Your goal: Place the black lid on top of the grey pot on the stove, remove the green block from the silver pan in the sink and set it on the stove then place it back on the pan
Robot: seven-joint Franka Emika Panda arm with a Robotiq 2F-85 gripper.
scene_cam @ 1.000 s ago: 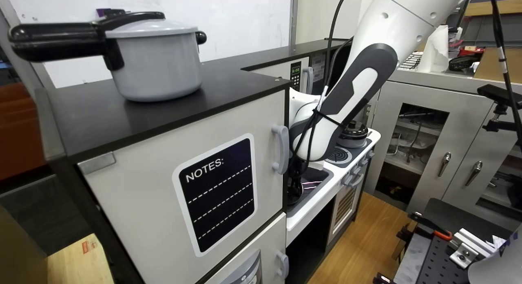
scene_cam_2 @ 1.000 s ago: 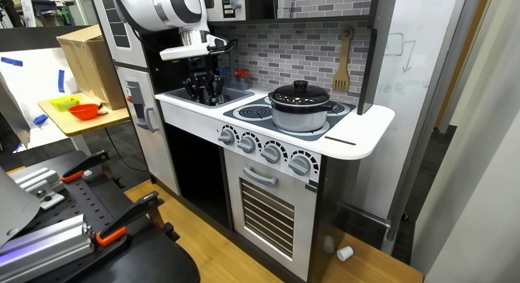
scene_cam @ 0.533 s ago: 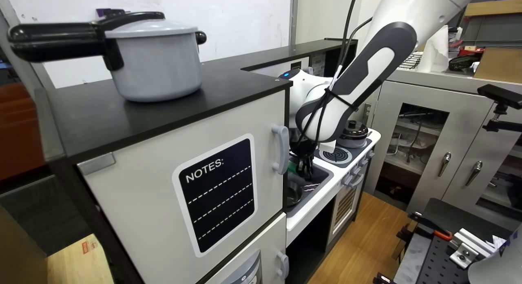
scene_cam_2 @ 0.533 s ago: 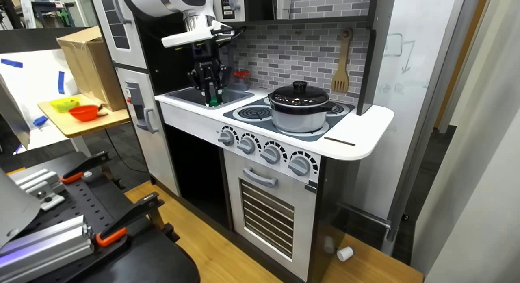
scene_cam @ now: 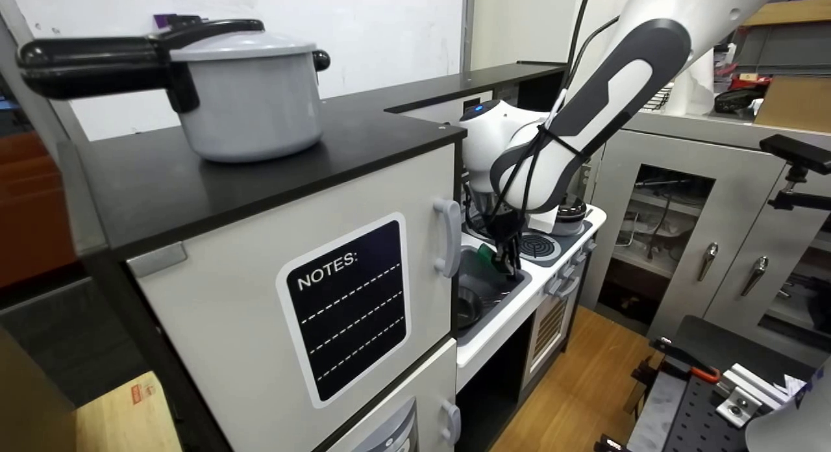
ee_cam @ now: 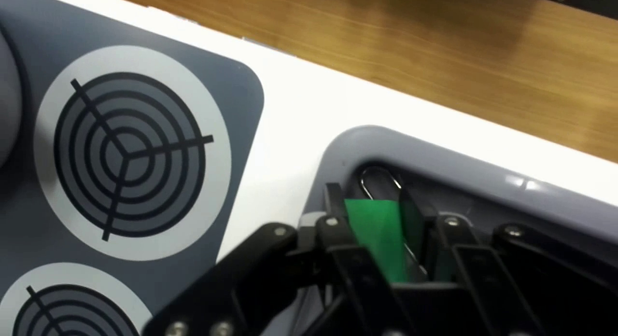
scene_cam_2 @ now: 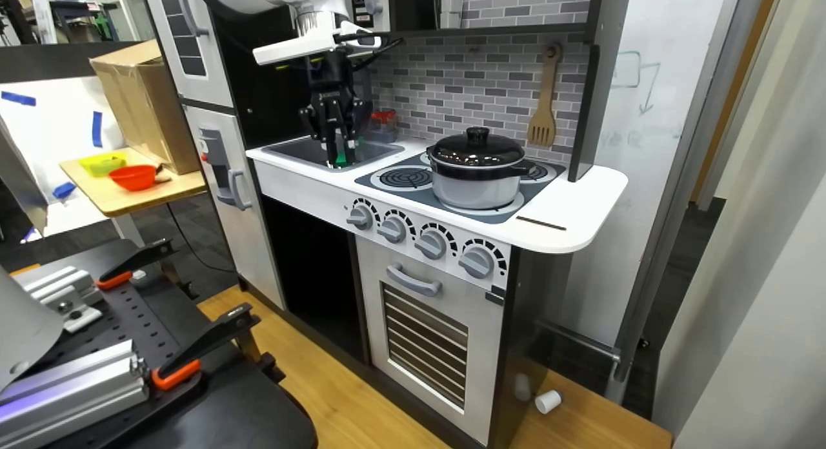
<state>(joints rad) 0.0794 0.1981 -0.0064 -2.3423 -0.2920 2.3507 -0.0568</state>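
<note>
Currently, gripper (ee_cam: 374,206) clasping green block (ee_cam: 379,237) over sink (ee_cam: 434,160), dark pan (scene_cam: 467,307) inside, black lid (scene_cam_2: 476,152) capping grey pot (scene_cam_2: 476,191) on stove (ee_cam: 236,80).

White counter (scene_cam_2: 576,204), pot (scene_cam_2: 474,189) on stovetop (scene_cam_2: 405,178)

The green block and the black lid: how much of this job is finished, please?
Done, it seems: the black lid sits on the grey pot, on the stove. In hand: the green block is between the fingers, at the sink corner nearest the stove and apart from the pan. Left: it is not yet on the stove; afterwards it must return to the pan.
</note>
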